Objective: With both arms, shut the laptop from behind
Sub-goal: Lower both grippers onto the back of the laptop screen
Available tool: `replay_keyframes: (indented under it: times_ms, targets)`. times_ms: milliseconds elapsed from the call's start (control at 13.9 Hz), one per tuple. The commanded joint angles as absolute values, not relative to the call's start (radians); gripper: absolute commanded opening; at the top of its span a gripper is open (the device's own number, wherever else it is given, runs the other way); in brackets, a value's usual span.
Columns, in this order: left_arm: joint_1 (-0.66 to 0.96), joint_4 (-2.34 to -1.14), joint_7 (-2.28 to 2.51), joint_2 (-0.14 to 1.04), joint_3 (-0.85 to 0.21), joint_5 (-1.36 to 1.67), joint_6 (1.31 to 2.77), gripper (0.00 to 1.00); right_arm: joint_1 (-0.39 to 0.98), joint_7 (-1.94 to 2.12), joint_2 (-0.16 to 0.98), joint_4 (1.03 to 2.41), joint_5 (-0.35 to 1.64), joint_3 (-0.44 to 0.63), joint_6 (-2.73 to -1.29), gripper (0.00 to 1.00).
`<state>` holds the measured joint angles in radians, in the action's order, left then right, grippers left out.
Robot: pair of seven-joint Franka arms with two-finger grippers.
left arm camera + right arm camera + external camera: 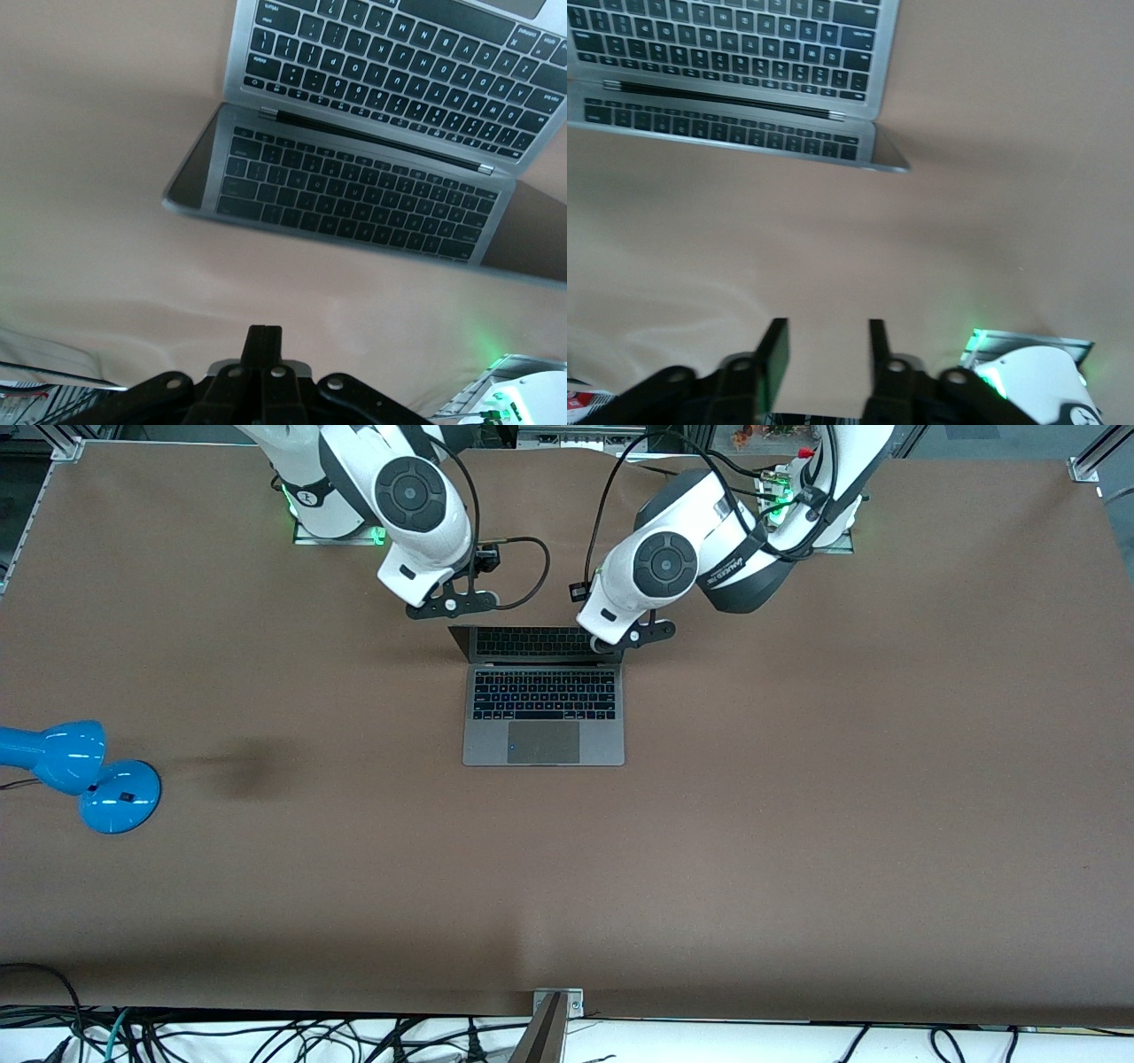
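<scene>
The grey laptop (542,717) lies open in the middle of the table, its lid (532,642) tilted back toward the arms and its dark screen mirroring the keys. My left gripper (631,636) hangs at the lid's top edge, at the corner toward the left arm's end. In the left wrist view its fingers (264,335) are pressed together with nothing between them, and the laptop (390,62) shows a little way off. My right gripper (450,605) is over bare table just past the lid's other corner. In the right wrist view it (826,332) is open and empty, apart from the laptop (726,44).
A blue desk lamp (89,775) stands near the table edge at the right arm's end, nearer the front camera than the laptop. A metal bracket (556,1001) and loose cables (266,1036) lie along the front edge. The arm bases (337,522) carry green lights.
</scene>
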<state>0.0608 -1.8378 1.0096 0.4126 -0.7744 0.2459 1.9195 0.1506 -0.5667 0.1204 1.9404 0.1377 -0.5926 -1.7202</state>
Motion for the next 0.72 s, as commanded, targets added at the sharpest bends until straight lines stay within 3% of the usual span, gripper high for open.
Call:
replay_keyframes:
  times_ms: [0,649]
  targets:
    - [0.061,-1.833,1.023,0.433,-0.772,0.247,1.939,0.0,0.158,-0.598,0.168,1.937,0.123,-0.598,-1.788,0.0]
    - [0.058,-1.813,1.023,0.501,-0.747,0.209,1.994,0.0,0.172,-0.658,0.328,1.858,-0.061,-0.592,-1.904,0.0]
